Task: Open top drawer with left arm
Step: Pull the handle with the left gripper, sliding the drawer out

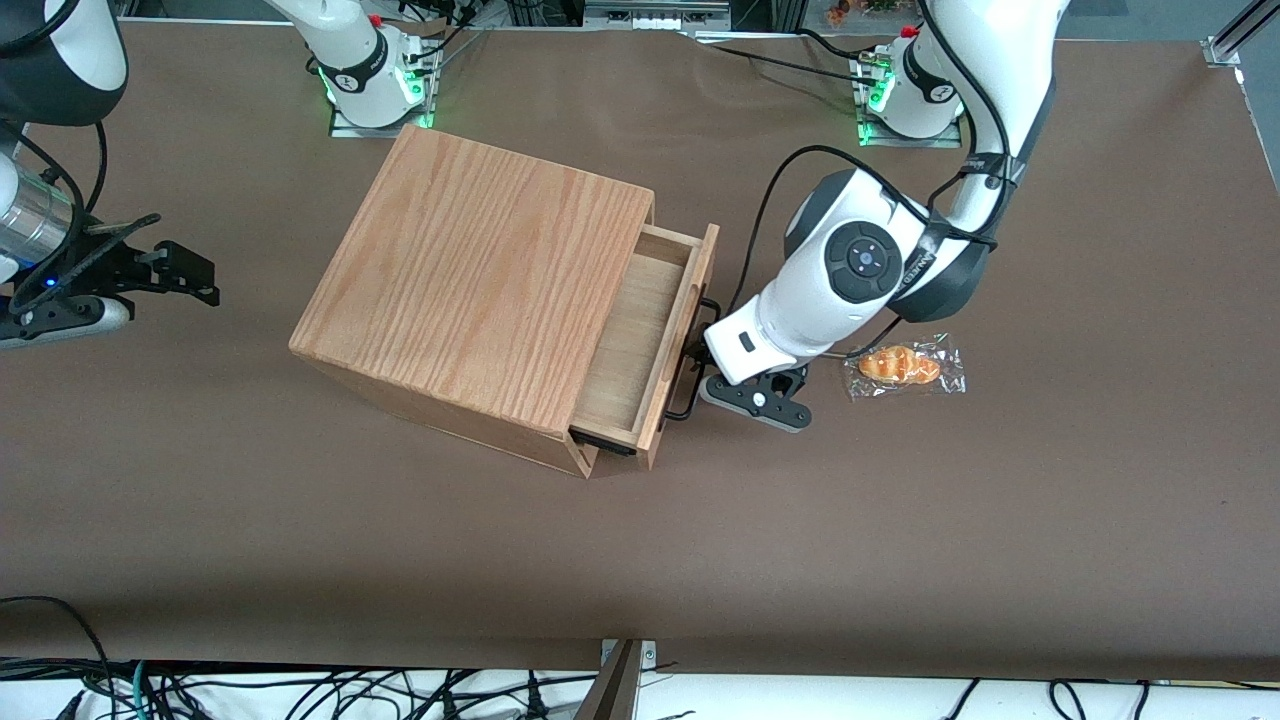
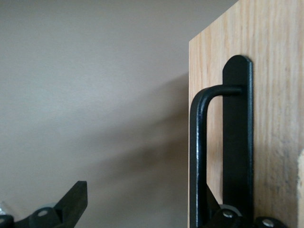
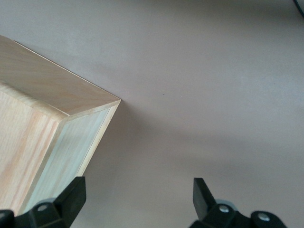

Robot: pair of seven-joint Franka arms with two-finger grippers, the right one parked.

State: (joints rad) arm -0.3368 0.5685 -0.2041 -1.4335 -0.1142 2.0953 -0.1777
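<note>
The top drawer [image 1: 630,340] stands pulled partway out of the oak-grain box [image 1: 480,290], showing its pale plywood inside. Its thin black wire handle [image 1: 683,405] runs along the drawer front [image 2: 275,95]. The left arm [image 1: 850,270] reaches down in front of the drawer, and its gripper [image 1: 700,350] is at the handle. In the left wrist view the gripper [image 2: 152,202] is open: one finger [image 2: 228,214] sits in the gap between the handle bar [image 2: 197,152] and the drawer front, while the second finger [image 2: 73,199] hangs free over the table, well away from the bar.
A wrapped bread roll [image 1: 903,365] lies on the brown table [image 1: 1000,520] beside the left arm, toward the working arm's end. The box stands at an angle near the table's middle, with the drawer opening toward the working arm.
</note>
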